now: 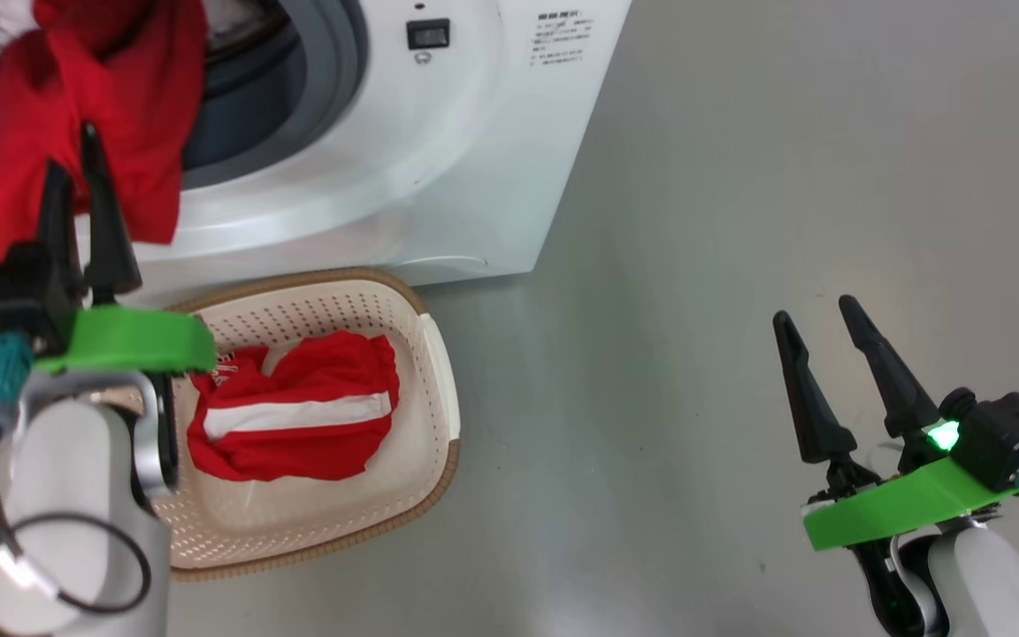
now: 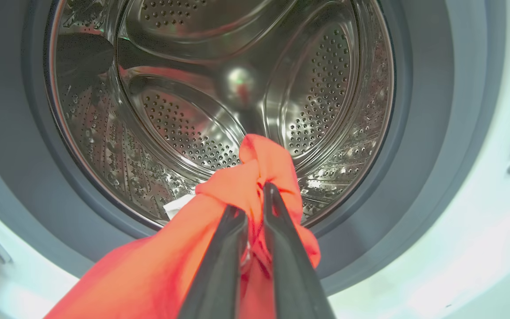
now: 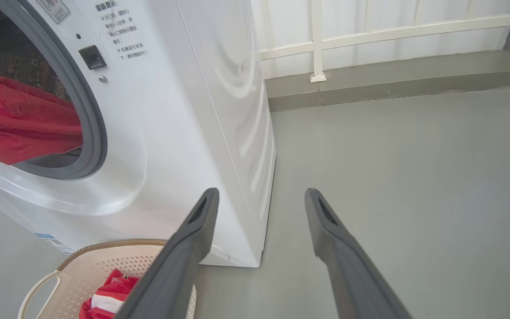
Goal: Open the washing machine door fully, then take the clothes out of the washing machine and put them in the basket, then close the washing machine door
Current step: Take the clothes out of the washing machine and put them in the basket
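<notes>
Fabric (image 1: 111,80), red, is pinched in my left claw (image 1: 72,150) at the washing machine (image 1: 474,159). My right claw (image 1: 815,311) gapes empty.

Washing machine (image 1: 474,159) mouth stood partly blocked by red garment (image 1: 76,133) draped over its lower lip, drum (image 2: 184,124) beyond it still holding white cloth; basket (image 1: 439,372) sat against the base; grey floor (image 1: 784,177) rightward lay open.

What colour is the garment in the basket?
Garment: red with a white stripe; clearest in head view.
</notes>
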Controlling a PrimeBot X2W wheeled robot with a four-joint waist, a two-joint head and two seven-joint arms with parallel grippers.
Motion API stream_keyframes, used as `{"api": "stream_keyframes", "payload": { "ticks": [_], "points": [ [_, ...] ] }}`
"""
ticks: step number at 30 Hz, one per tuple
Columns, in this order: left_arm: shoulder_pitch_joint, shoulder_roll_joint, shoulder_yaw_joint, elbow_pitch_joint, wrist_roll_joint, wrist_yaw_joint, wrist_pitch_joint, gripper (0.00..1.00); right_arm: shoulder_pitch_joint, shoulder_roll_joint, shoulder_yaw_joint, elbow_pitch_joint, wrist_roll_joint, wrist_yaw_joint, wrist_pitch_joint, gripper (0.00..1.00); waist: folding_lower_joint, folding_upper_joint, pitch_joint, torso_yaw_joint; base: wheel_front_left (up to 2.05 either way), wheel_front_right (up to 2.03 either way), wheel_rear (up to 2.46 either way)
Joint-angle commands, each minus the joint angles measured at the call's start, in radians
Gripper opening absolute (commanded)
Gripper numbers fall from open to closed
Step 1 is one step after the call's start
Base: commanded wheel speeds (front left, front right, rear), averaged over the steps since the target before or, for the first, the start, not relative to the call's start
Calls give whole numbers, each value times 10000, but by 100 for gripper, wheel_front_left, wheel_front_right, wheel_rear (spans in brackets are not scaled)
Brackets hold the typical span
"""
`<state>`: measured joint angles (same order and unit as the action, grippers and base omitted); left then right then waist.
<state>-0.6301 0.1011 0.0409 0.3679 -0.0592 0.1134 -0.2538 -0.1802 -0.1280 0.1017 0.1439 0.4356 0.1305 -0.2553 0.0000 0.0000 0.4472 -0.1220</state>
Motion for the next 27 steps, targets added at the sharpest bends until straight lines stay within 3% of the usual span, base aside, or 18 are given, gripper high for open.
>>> {"api": "stream_keyframes", "payload": {
  "ticks": [1, 15, 23, 27],
  "points": [
    [352, 187, 319, -533, 113, -46, -79, 0, 295, -163, 128, -223, -75, 2, -65, 100, 0, 0, -129, 80, 0, 0, 0],
    [2186, -324, 854, -3925, 141, -97, -80, 0, 507, -215, -24, -245, -110, 2, -65, 100, 0, 0, -411, 328, 0, 0, 0],
    [2543, -461, 625, -6226, 339, 243, -80, 0, 436, -218, -15, -293, -98, 2, -65, 100, 0, 0, -298, 387, 0, 0, 0],
    [2695, -481, 447, -6548, 401, 406, -80, 0, 394, -204, -19, -308, -93, 2, -65, 100, 0, 0, -208, 375, 0, 0, 0]
  ]
}}
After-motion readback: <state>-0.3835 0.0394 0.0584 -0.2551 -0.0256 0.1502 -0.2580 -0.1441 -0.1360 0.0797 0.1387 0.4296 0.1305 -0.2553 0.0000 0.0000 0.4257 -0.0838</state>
